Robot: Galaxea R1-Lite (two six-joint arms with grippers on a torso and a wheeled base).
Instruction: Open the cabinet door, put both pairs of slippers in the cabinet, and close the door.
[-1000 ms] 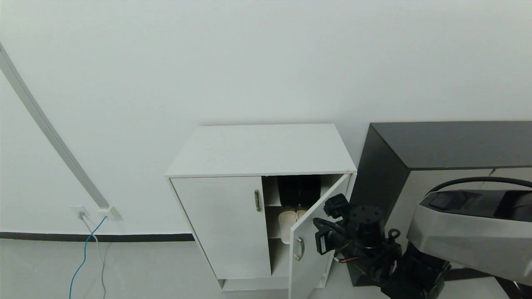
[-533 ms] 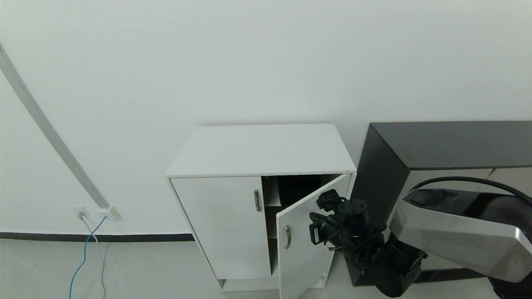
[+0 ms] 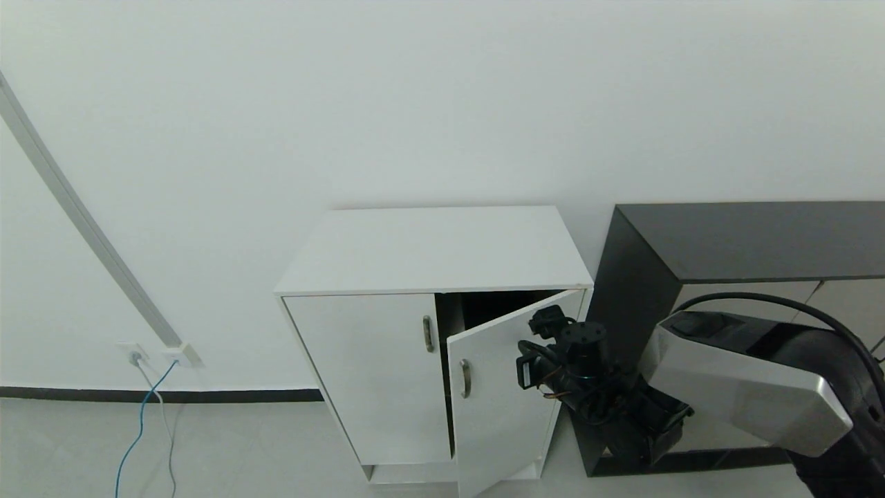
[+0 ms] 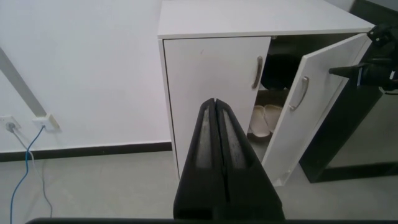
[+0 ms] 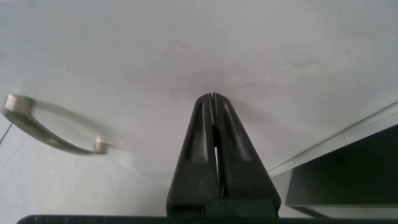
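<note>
Head view: the cabinet door has swung from wide open to half closed, with the right pincer against its outer face.

Left wrist view: the left pincer is closed and empty. The beige slippers and dark slippers sit shelved beyond it.

Right wrist view: jaws together, gripping nothing, handle alongside. Only the final closing remains.

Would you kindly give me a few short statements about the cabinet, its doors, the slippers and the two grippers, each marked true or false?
1. The right door of the cabinet stands partly open. True.
2. The left door is open too. False: it is shut.
3. The right gripper is at the right door's outer face, jaws shut. True.
4. The left gripper holds a slipper. False: its jaws are shut on nothing, away from the cabinet.
5. A pale pair of slippers lies inside the cabinet. True.
</note>
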